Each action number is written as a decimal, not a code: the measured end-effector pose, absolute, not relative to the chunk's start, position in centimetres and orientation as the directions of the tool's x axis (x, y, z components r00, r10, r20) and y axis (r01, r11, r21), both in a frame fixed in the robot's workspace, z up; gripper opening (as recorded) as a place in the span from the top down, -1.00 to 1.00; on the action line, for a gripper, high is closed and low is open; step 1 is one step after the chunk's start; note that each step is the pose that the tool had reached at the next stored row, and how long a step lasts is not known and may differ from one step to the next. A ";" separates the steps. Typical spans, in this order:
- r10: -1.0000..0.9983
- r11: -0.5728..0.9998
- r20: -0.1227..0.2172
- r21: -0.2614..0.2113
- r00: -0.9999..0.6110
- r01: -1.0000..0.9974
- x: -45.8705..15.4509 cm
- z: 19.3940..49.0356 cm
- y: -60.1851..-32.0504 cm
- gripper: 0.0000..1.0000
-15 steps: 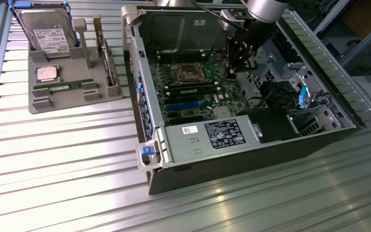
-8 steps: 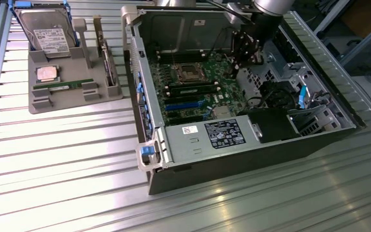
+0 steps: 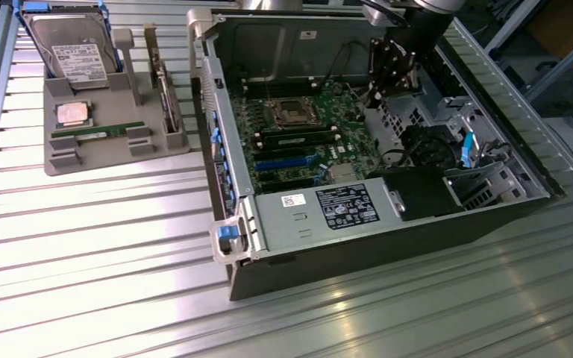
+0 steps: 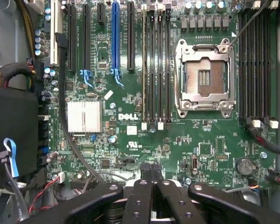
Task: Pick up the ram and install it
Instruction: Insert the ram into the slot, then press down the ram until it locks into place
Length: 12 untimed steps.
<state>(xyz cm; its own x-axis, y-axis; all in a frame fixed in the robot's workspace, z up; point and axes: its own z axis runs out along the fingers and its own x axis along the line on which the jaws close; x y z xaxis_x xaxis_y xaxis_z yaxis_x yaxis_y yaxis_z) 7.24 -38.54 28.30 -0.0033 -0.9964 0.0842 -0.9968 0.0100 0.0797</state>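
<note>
While the black two-fingered gripper (image 4: 152, 173) hangs over the green motherboard (image 4: 177, 140) inside the open grey computer case (image 3: 266, 224), its fingers are pressed together with nothing between them.

Wrist view looks down on the board: an open silver processor socket (image 4: 205, 77), rows of long black memory slots (image 4: 156, 65) beside it, a blue expansion slot (image 4: 115, 37), a ribbed silver heatsink (image 4: 84, 115). Exterior view: the arm reaches into the case at the far side. Long thin green ram stick (image 3: 102, 133) lies flat in the grey moulded parts tray (image 3: 117, 153) on the ribbed metal table (image 3: 87, 246), well apart from the gripper, at the exterior view's left. Same tray: square silver processor chip (image 3: 72, 113), boxy grey hard drive (image 3: 72, 52) with white label.
</note>
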 end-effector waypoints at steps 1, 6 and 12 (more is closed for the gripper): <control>-0.996 0.010 0.084 0.080 -0.003 -0.997 7.2 28.3 -38.5 0.79; -0.996 0.010 0.084 0.080 -0.003 -0.997 7.3 28.3 -38.5 0.79; -0.996 0.010 0.084 0.080 -0.003 -0.997 5.5 27.7 -38.5 0.79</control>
<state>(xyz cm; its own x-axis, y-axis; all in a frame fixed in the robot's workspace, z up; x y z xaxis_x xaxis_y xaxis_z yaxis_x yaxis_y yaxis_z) 5.50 -38.54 27.69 -0.0034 -0.9964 0.0843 -0.9968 0.0101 0.0797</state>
